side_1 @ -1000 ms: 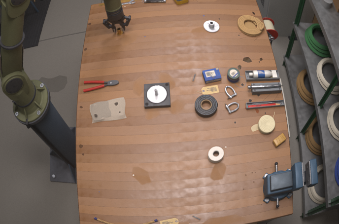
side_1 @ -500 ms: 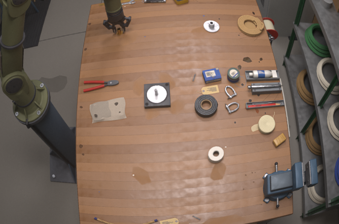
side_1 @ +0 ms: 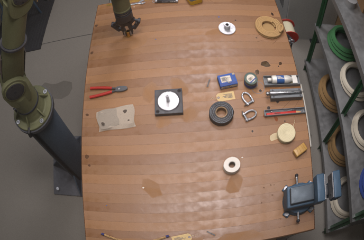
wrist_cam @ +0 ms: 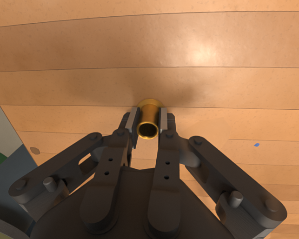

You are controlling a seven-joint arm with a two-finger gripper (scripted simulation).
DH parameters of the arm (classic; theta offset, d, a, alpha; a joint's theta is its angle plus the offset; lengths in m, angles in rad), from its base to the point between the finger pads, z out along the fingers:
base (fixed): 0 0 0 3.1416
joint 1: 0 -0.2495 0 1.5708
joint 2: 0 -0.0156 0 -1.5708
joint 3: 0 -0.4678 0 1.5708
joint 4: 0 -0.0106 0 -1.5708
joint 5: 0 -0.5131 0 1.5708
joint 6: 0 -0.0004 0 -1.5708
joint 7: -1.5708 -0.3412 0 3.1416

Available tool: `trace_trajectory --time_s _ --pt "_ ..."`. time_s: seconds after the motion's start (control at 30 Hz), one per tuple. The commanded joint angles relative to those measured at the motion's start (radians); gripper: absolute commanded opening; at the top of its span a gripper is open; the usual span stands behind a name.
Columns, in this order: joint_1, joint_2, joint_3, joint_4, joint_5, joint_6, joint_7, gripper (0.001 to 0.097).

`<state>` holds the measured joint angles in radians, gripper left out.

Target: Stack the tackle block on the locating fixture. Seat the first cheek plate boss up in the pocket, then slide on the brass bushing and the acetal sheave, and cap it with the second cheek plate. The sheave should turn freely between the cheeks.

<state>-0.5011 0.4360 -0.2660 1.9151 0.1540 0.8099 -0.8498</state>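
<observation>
The first cheek plate (side_1: 168, 101), a white disc with its boss up, sits in the pocket of the dark square locating fixture (side_1: 168, 102) at the bench centre. The second cheek plate (side_1: 227, 28) lies far to the back right. The cream acetal sheave (side_1: 231, 165) lies flat toward the front right. The brass bushing (wrist_cam: 147, 120) stands upright on its flange at the back left corner of the bench, and my gripper (side_1: 127, 32) (wrist_cam: 147, 122) is down over it. The gripper is closed around the bushing.
The bench's left edge runs close beside the gripper (side_1: 94, 26). Red pliers (side_1: 107, 90) and a rag (side_1: 115, 117) lie left of the fixture. A tape roll (side_1: 221, 113), shackles, boxes and trays crowd the right side; a vise (side_1: 302, 196) sits front right.
</observation>
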Motion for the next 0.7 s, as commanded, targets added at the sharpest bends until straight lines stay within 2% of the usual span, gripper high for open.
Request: trace_trajectory --time_s 0.0,0.2,0.5,0.67 --pt "0.0 0.0 0.0 -0.001 0.0 -0.001 0.0 0.0195" --pt "0.0 0.0 0.0 0.0 0.0 -0.001 0.0 0.008" --pt "0.0 -0.002 0.0 -0.001 -0.001 0.001 0.001 0.008" --pt "0.005 -0.024 -0.005 -0.006 -0.009 0.027 0.007 0.008"
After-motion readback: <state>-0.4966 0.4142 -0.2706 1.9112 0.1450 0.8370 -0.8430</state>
